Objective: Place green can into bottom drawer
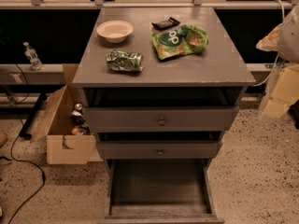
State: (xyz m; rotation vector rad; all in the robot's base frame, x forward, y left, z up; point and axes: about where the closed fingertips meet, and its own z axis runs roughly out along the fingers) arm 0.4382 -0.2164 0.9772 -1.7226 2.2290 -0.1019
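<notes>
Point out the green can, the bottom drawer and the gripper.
green can (pixel 124 61): camera view, middle of its printed side as it lies flat.
bottom drawer (pixel 159 186): camera view, bare floor of the pulled-out tray.
gripper (pixel 279 93): camera view, pale body at the right edge.

Bowl (pixel 115 31), snack bag (pixel 180 42), cardboard box (pixel 70 149)

On the surface (pixel 205 66): one can (pixel 124 61), one bowl (pixel 115 30), one bag (pixel 180 41), one black gadget (pixel 166 23). Three drawers: top drawer (pixel 161 118), middle drawer (pixel 159 149), bottom drawer (pixel 159 185). Two knobs (pixel 161 122). One box (pixel 70 148), one bottle (pixel 32 55) at left. One claw (pixel 278 94) at right edge.
</notes>
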